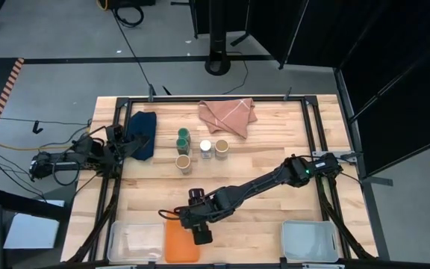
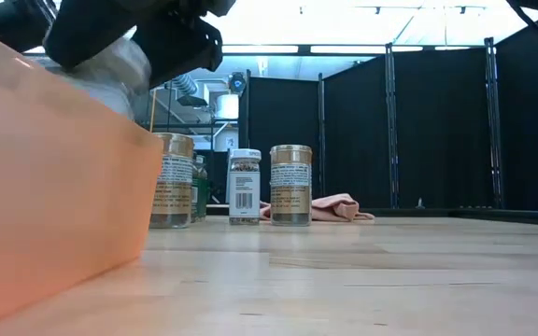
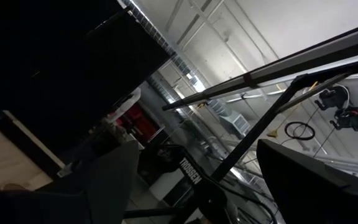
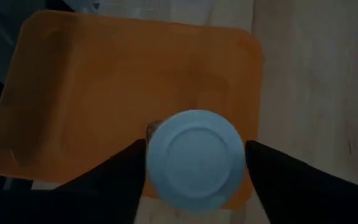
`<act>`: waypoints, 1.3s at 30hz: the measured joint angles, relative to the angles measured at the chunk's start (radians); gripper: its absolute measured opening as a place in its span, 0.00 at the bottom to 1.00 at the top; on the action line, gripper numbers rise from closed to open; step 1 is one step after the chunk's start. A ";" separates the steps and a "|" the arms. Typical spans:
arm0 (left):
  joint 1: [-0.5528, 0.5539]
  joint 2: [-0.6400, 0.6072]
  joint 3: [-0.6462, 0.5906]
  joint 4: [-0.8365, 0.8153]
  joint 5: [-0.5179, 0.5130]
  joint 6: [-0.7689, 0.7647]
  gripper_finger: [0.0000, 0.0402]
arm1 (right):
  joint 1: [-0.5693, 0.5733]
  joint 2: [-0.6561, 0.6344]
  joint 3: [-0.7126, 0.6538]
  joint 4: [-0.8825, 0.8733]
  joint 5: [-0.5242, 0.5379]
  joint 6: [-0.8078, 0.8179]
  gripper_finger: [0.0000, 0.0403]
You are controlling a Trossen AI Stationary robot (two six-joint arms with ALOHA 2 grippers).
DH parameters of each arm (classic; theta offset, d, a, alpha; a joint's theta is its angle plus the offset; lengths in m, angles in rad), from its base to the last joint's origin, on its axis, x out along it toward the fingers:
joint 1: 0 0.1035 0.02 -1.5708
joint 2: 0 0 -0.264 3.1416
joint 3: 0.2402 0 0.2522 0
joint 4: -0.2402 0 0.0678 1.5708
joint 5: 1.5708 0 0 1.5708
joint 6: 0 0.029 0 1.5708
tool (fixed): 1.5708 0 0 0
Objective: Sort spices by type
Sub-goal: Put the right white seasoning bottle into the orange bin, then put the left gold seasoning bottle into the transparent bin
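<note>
Right wrist view: white-lidded jar [image 4: 194, 152] over the orange bin [image 4: 92, 93].
Right gripper [image 4: 194, 165] fingers flank the jar, grip unclear; left gripper rests open at the table's [image 1: 275, 217] left edge.

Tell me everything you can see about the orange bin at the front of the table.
The orange bin is a shallow, rounded-corner rectangular tray, apparently translucent plastic. It sits flat at the table's front edge, right beside a clear bin; whether they touch is unclear. The right gripper hangs above it with a white-lidded jar between its fingers. Nothing else shows inside it.
</note>
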State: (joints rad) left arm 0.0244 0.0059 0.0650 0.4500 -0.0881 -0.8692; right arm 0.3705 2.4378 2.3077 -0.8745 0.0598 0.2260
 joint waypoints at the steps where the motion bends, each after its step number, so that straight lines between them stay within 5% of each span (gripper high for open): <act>1: 0.000 0.000 0.000 -0.002 0.000 0.000 0.83 | -0.001 0.000 0.000 0.000 0.001 0.000 0.72; 19: 0.000 0.001 0.000 -0.040 0.001 0.000 0.83 | -0.024 -0.041 0.047 0.045 -0.001 -0.025 0.67; 24: 0.000 0.020 0.074 -0.225 0.019 0.022 0.83 | -0.039 -0.122 0.047 0.007 -0.009 -0.039 0.67; 30: -0.001 0.138 0.265 -0.497 0.034 0.134 0.83 | -0.056 -0.266 0.047 -0.019 0.044 -0.074 0.65; 39: -0.013 0.489 0.526 -0.800 0.079 0.339 0.83 | -0.060 -0.461 0.047 -0.119 0.232 -0.126 0.62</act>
State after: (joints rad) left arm 0.0113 0.4952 0.5910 -0.3503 -0.0093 -0.5305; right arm 0.3103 1.9771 2.3550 -0.9938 0.2916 0.1005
